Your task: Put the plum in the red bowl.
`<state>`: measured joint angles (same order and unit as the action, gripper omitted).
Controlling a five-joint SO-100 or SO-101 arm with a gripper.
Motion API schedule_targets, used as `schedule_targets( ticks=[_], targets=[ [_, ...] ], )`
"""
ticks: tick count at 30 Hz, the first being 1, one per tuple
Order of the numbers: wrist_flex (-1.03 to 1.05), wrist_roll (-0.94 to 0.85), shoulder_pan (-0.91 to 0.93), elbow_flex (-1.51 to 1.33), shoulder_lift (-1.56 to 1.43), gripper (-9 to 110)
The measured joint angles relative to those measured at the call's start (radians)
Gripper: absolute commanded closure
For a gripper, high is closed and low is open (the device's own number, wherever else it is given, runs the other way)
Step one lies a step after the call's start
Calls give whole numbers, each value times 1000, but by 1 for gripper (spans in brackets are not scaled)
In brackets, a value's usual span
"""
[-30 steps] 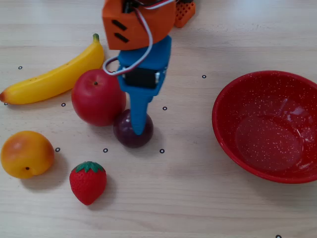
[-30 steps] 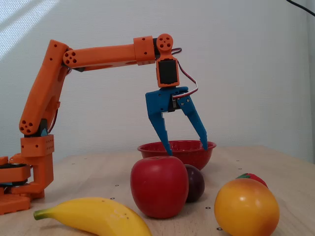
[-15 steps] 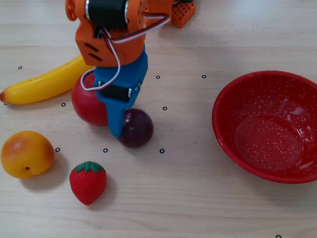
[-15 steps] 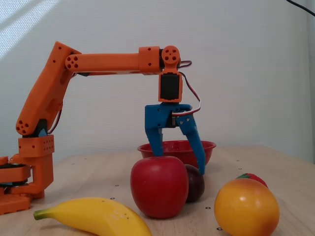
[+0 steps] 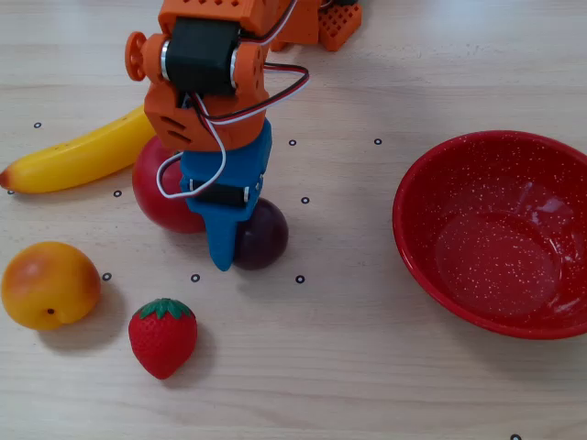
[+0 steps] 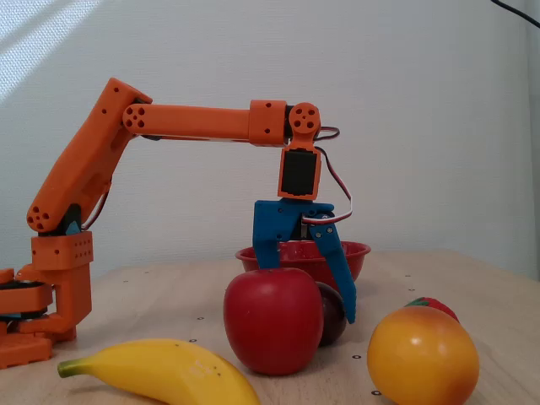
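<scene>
Your gripper (image 5: 223, 247) (image 6: 314, 291) hangs straight down from the orange arm (image 6: 194, 122), its blue fingers (image 6: 342, 274) spread apart and lowered to the table (image 5: 367, 367). In the side-on fixed view you see one finger ending above the red apple (image 6: 272, 319) and the other reaching down in front of the plum (image 6: 331, 312); the jaws stand open and clamp nothing. In the top-down fixed view the blue finger (image 5: 223, 240) points down at the left edge of the plum (image 5: 263, 235), touching or just beside it; you cannot tell which.

The plum rests on the table, close to the red apple (image 5: 160, 192), which lies to its left in the top-down view and is partly covered by the gripper body. A banana (image 5: 78, 156) (image 6: 164, 371) lies beyond the apple, its end meeting the apple's upper edge in that view.

Nearer the camera in the top-down view, an orange fruit (image 5: 49, 284) (image 6: 422, 354) and a strawberry (image 5: 162, 336) sit apart from each other, both below and left of the gripper. In the side-on view only the strawberry's (image 6: 432, 305) top shows behind the orange fruit.

The red bowl (image 5: 491, 234) (image 6: 359, 253) stands upright and empty, well apart from the plum, at the right of the top-down view. In the side-on view it sits behind the gripper.
</scene>
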<state>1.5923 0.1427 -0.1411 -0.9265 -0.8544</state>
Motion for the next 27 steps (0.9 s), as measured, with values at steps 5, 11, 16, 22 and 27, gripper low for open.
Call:
schedule_targets(
  ticks=[5, 11, 16, 22, 27],
  targets=[
    [0, 35, 2, 8, 8, 66],
    [0, 69, 8, 21, 28, 66],
    [0, 91, 8, 23, 28, 65],
    [3, 127, 25, 83, 43, 59],
    [71, 183, 23, 129, 43, 56]
  ],
)
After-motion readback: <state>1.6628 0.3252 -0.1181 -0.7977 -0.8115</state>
